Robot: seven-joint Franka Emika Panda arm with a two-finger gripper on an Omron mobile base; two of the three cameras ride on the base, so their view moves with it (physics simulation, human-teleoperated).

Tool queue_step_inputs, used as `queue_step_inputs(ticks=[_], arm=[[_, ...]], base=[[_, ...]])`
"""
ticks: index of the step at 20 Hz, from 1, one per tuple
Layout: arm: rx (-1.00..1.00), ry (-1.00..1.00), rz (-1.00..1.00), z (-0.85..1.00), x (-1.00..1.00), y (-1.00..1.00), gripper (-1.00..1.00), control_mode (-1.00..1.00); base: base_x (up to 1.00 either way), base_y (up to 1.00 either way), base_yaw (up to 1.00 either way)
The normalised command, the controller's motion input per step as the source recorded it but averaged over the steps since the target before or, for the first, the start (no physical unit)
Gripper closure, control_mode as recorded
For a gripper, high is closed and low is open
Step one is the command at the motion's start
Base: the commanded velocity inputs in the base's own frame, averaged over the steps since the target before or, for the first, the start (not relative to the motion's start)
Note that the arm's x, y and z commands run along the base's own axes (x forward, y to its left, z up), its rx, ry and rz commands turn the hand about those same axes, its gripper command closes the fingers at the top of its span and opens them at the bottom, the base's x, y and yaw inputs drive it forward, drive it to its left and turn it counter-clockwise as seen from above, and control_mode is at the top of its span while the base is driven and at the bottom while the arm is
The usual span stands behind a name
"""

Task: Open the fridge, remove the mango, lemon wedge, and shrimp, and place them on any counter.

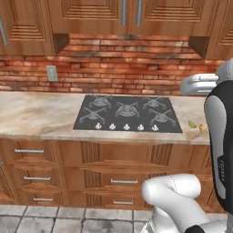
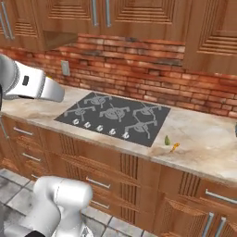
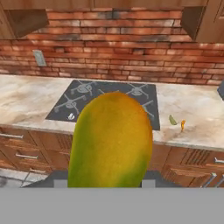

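A large yellow-green mango (image 3: pixel 111 140) with an orange top sits right in front of the hand camera, and my gripper (image 3: pixel 109 180) is shut on it, its fingertips hidden behind the fruit. The mango hangs in the air in front of the beige counter (image 3: pixel 26 98). A thin green lemon wedge (image 3: pixel 173 120) and a tiny orange shrimp (image 3: pixel 183 125) lie side by side on the counter just right of the black cooktop (image 3: pixel 105 103). The lemon wedge (image 1: pixel 192 124) and shrimp (image 1: pixel 200 129) also show in the base views, near the counter's front edge (image 2: pixel 167 140). The fridge is out of view.
A red brick wall (image 1: pixel 127 63) with an outlet (image 1: pixel 52 73) backs the counter. Wooden upper cabinets (image 1: pixel 95 16) hang overhead and drawers with silver handles (image 1: pixel 29 151) sit below. Bare worktop lies left of the cooktop (image 1: pixel 36 113) and right of the foods (image 2: pixel 208 143).
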Motion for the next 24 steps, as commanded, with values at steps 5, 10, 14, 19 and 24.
queue_step_inputs(ticks=[5,10,14,19,24], arm=[[0.0,0.0,0.0,0.0,0.0,0.0,1.0,1.0],[0.0,0.0,0.0,0.0,0.0,0.0,1.0,1.0],[0.0,0.0,0.0,0.0,0.0,0.0,1.0,1.0],[0.0,0.0,0.0,0.0,0.0,0.0,1.0,1.0],[0.0,0.0,0.0,0.0,0.0,0.0,1.0,1.0]], base=[[-0.34,-0.24,-0.39],[-0.02,-0.45,-0.44],[0.07,-0.5,-0.43],[0.34,-0.18,-0.2],[0.9,0.06,0.09]])
